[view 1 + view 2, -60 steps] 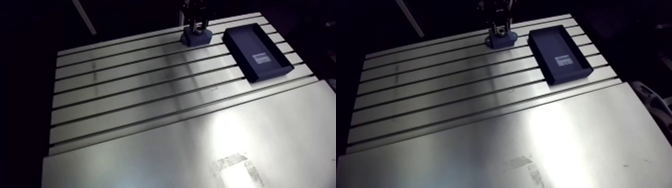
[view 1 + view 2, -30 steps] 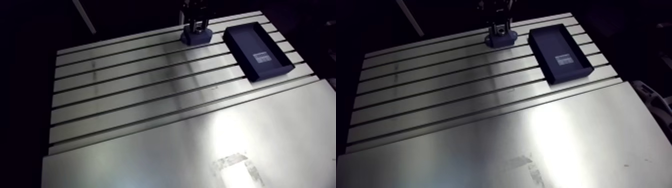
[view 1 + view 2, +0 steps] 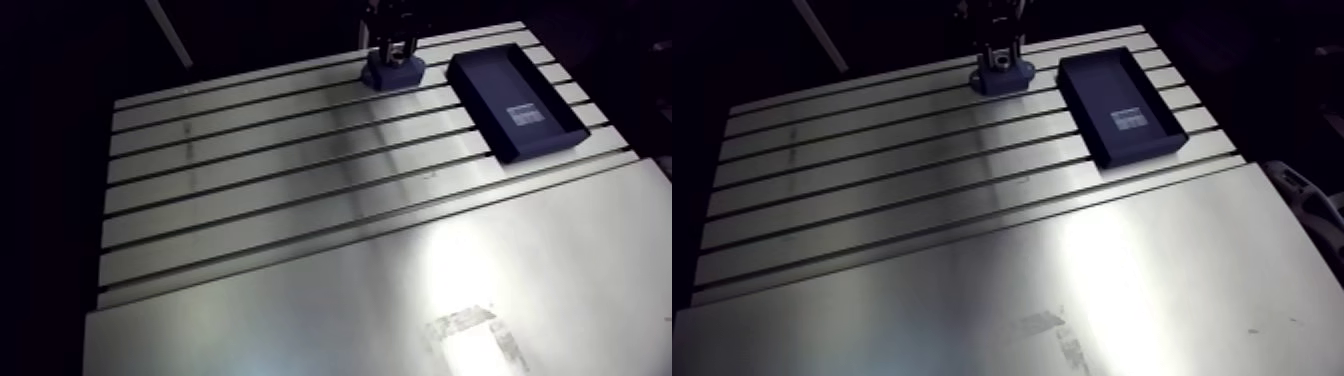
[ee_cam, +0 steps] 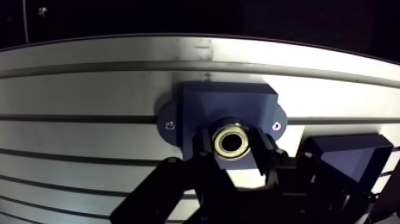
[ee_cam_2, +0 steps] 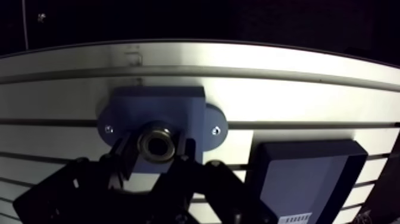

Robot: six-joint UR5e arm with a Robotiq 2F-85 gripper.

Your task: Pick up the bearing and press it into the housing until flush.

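In the wrist view a metal ring bearing (image 4: 231,155) is pinched between my two dark fingers (image 4: 205,146), so my gripper (image 4: 232,144) is shut on it. Directly under and ahead of it lies the blue housing (image 4: 226,101), a block with rounded flanges and a screw at each end. The bearing overlaps the housing's near part; whether it touches or sits in the bore is hidden. In the arm view the gripper (image 3: 393,45) comes straight down onto the housing (image 3: 392,76) at the far edge of the slotted table (image 3: 250,170).
A dark blue rectangular tray (image 3: 513,93) with a small white label lies just right of the housing, also visible beside the gripper in the wrist view (image 5: 303,179). A smooth metal plate (image 3: 400,300) covers the near part of the table.
Almost nothing differs. The arm view has shifted very slightly, and the gripper stays over the housing with the bearing held.
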